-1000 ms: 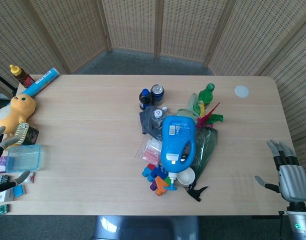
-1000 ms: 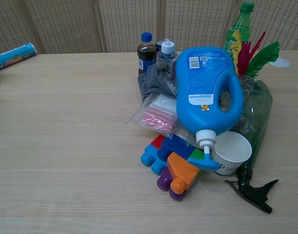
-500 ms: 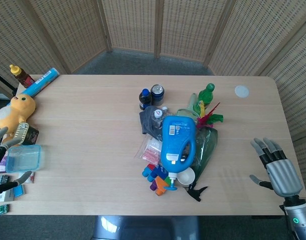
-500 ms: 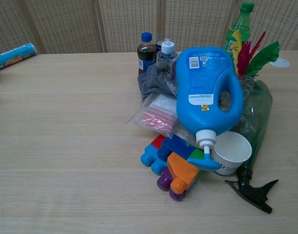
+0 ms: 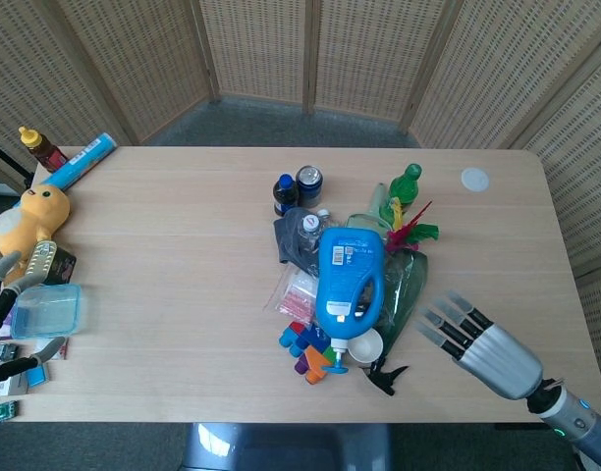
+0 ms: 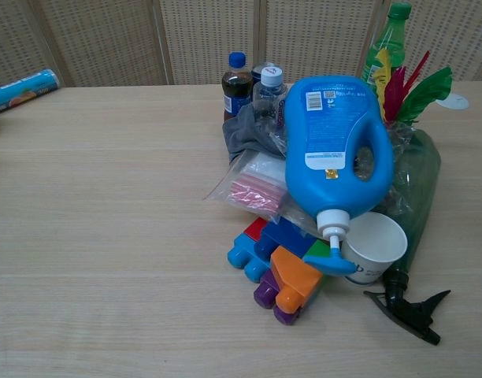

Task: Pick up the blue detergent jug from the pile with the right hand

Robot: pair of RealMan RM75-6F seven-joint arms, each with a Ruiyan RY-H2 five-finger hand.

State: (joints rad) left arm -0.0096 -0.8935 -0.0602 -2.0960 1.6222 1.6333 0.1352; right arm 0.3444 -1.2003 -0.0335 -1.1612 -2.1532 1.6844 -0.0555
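Observation:
The blue detergent jug point(image 5: 347, 277) point(image 6: 333, 150) lies on top of the pile in the middle of the table, its white label up and its pump nozzle toward the front edge. My right hand point(image 5: 474, 340) hovers over the table to the right of the pile, fingers spread and pointing at the jug, holding nothing and a little apart from it. My left hand point(image 5: 14, 319) is at the far left edge near a clear box, fingers apart and empty. The chest view shows neither hand.
Around the jug lie toy blocks point(image 5: 310, 351), a paper cup point(image 5: 364, 345), a green spray bottle point(image 5: 404, 285), feathers point(image 5: 410, 231), a grey cloth point(image 5: 294, 240), a green bottle point(image 5: 407, 182) and small bottles point(image 5: 297, 188). A plush duck point(image 5: 27, 218) and clear box point(image 5: 45, 309) sit left.
My right hand has moved from the table's right edge leftward toward the pile, its fingers now pointing at the jug. The left hand and the pile have stayed put.

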